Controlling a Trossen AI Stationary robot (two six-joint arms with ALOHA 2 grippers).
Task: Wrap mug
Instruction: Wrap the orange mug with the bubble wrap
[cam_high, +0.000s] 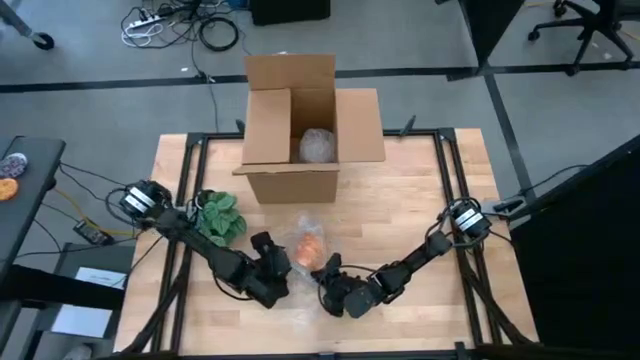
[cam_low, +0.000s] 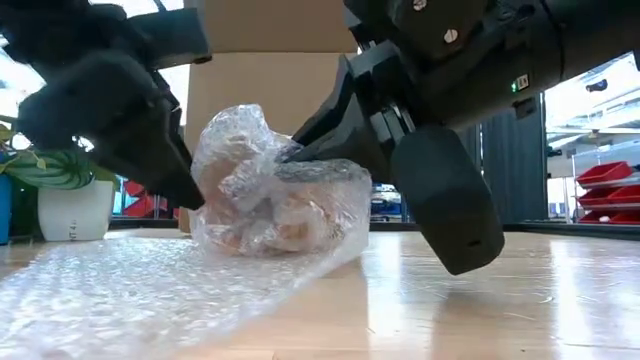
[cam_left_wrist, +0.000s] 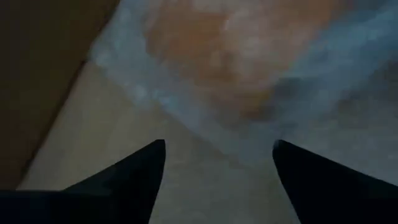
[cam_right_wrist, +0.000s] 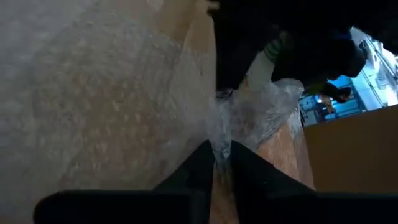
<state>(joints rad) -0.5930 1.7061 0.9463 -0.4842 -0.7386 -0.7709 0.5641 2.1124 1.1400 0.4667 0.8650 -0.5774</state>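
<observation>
Right gripper (cam_right_wrist: 215, 163) pinching bubble wrap (cam_right_wrist: 106, 93) over mug (cam_low: 262, 205); left gripper (cam_left_wrist: 217, 162) released.

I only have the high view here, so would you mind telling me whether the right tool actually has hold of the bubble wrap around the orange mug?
Observer: Yes. In the right wrist view the right tool has its fingers pinched shut on a gathered fold of the clear bubble wrap.
Operator: Thank you. And is the left tool gripping as well?
Observer: No. In its wrist view the left tool is open, fingers spread apart, with the wrapped orange mug just ahead of it.
Operator: Is any wrap still loose?
Observer: The low view shows a flat sheet of it spread across the light wooden table in front of the bundle.
</observation>
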